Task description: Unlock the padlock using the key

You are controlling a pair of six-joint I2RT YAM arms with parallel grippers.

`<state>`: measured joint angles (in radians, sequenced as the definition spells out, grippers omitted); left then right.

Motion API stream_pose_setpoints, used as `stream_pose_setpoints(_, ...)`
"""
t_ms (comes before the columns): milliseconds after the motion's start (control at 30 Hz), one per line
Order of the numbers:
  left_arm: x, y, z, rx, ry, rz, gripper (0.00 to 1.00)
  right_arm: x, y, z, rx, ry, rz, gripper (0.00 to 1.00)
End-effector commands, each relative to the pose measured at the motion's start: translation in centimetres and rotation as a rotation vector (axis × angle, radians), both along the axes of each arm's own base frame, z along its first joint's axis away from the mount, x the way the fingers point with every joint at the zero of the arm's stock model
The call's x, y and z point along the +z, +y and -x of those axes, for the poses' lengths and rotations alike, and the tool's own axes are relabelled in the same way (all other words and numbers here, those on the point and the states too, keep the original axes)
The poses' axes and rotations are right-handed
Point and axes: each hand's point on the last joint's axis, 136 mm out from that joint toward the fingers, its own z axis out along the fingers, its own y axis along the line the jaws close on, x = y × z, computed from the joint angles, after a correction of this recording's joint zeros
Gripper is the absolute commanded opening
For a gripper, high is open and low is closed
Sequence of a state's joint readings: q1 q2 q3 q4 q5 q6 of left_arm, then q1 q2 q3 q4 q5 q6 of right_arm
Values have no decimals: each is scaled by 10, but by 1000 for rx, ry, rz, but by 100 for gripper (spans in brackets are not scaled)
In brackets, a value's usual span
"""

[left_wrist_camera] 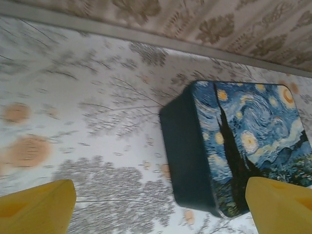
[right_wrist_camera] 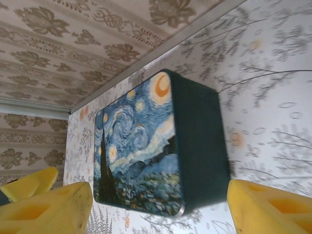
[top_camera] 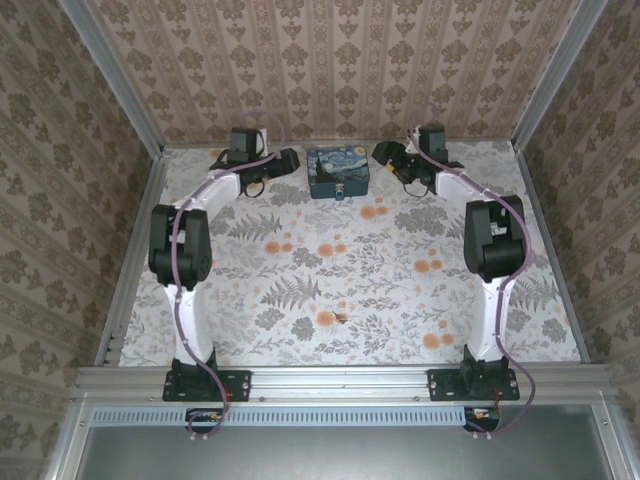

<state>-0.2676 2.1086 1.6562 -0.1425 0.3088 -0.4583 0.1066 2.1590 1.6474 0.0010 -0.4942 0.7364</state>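
Note:
The blue-and-yellow Starry Night box [top_camera: 339, 172] stands at the back middle of the table. A tiny dark speck at its near edge looks like the padlock [top_camera: 345, 196], too small to make out. A small dark thing [top_camera: 342, 318] on the mid table may be the key. My left gripper [top_camera: 287, 160] is just left of the box and open, and its yellow fingers [left_wrist_camera: 39, 204] stand wide with the box's side [left_wrist_camera: 187, 156] ahead. My right gripper [top_camera: 384, 152] is just right of the box [right_wrist_camera: 146, 146], open and holding nothing.
The floral tablecloth [top_camera: 300, 270] covers the table. Patterned walls close in the back and both sides, with a metal rail [top_camera: 135, 270] along the left edge. In the right wrist view a yellow finger of the left gripper [right_wrist_camera: 29, 184] pokes in past the box.

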Motion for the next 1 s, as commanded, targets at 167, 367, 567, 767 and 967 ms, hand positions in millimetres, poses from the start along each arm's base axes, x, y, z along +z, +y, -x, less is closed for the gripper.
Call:
stream_pose_setpoints(167, -22, -30, -15, -28, 127, 148, 92, -36, 13, -14, -29, 114, 127, 73)
stream_pose_setpoints(367, -32, -45, -26, -42, 151, 183, 92, -44, 24, -23, -24, 120, 135, 72)
stream_pose_setpoints(567, -34, -68, -37, -70, 158, 210, 88, -48, 34, -30, -11, 123, 108, 67)
stream_pose_setpoints(767, -34, -92, -43, -108, 160, 228, 79, -51, 45, -30, 19, 132, 80, 53)
stream_pose_setpoints(967, -40, -108, -31, -152, 189, 230, 69, -51, 57, -21, 70, 143, 57, 25)
